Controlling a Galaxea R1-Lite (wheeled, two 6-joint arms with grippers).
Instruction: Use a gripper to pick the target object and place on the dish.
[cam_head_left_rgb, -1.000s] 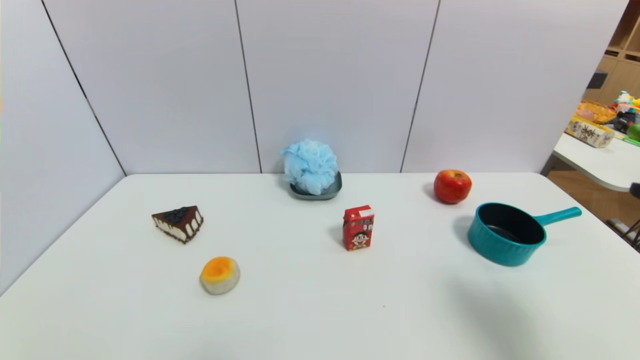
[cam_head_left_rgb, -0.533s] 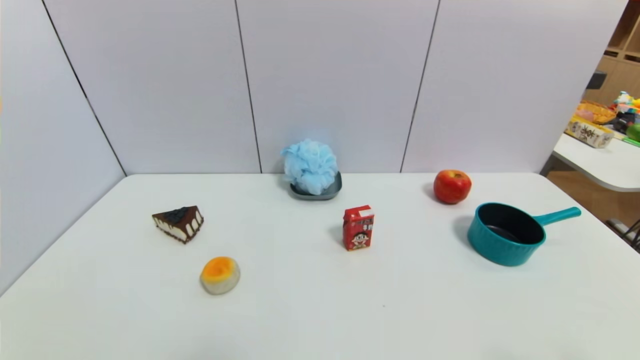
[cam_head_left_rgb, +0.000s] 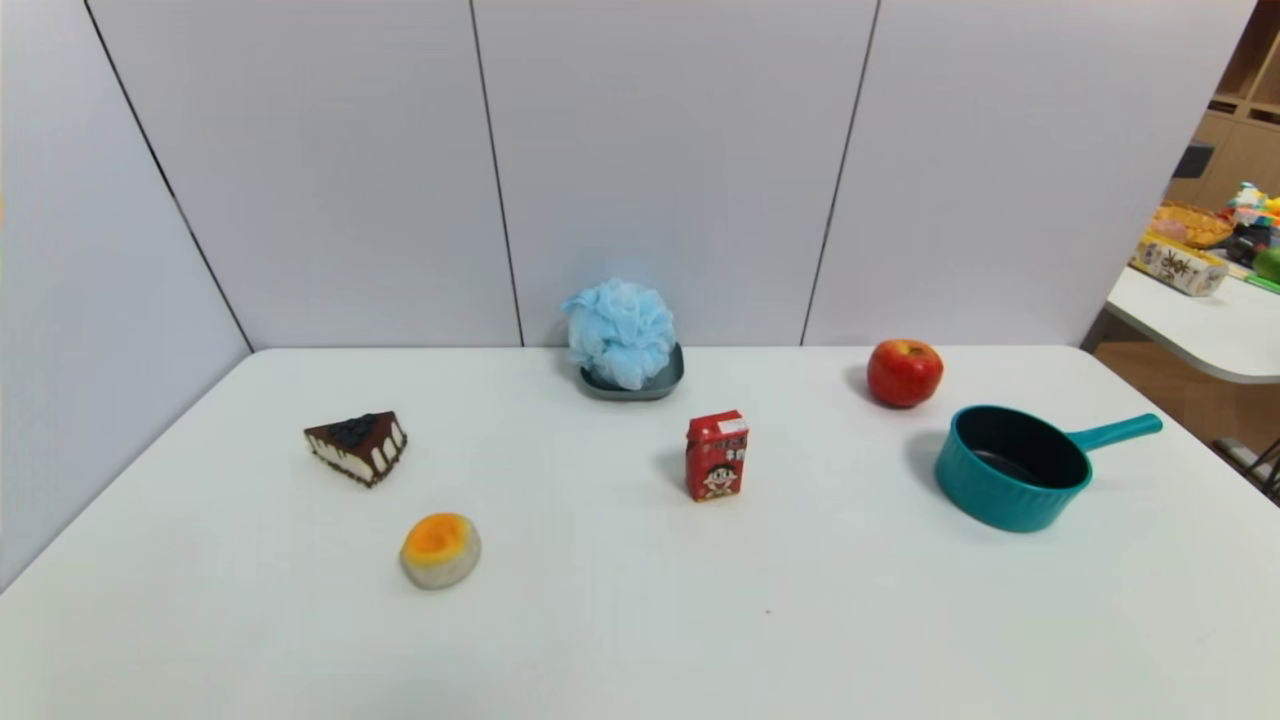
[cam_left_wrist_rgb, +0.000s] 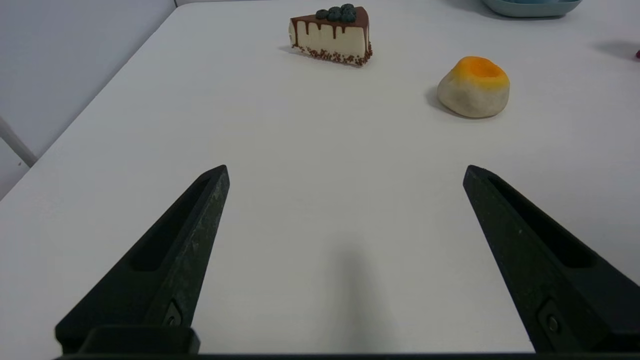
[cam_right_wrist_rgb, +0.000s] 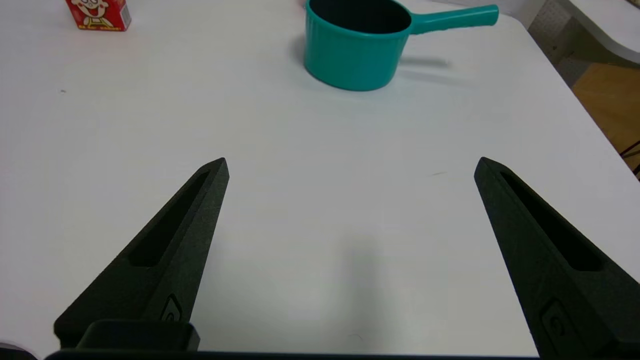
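The light blue bath pouf (cam_head_left_rgb: 620, 331) rests in the small grey-blue dish (cam_head_left_rgb: 668, 382) at the back middle of the table, close to the wall. A strip of the dish (cam_left_wrist_rgb: 532, 6) also shows at the far edge of the left wrist view. Neither arm appears in the head view. My left gripper (cam_left_wrist_rgb: 345, 170) hovers open over bare table near the front left, with nothing between its fingers. My right gripper (cam_right_wrist_rgb: 350, 162) is likewise open and empty over bare table near the front right.
On the table stand a chocolate cake slice (cam_head_left_rgb: 356, 446), an orange-topped bun (cam_head_left_rgb: 440, 549), a red drink carton (cam_head_left_rgb: 717, 455), a red apple (cam_head_left_rgb: 904, 372) and a teal saucepan (cam_head_left_rgb: 1015, 466) with its handle pointing right. A second table with clutter (cam_head_left_rgb: 1195, 250) lies far right.
A dark shape at the right edge of the head view one second ago is gone, and the shadow on the front right of the table has faded. The objects have not moved.
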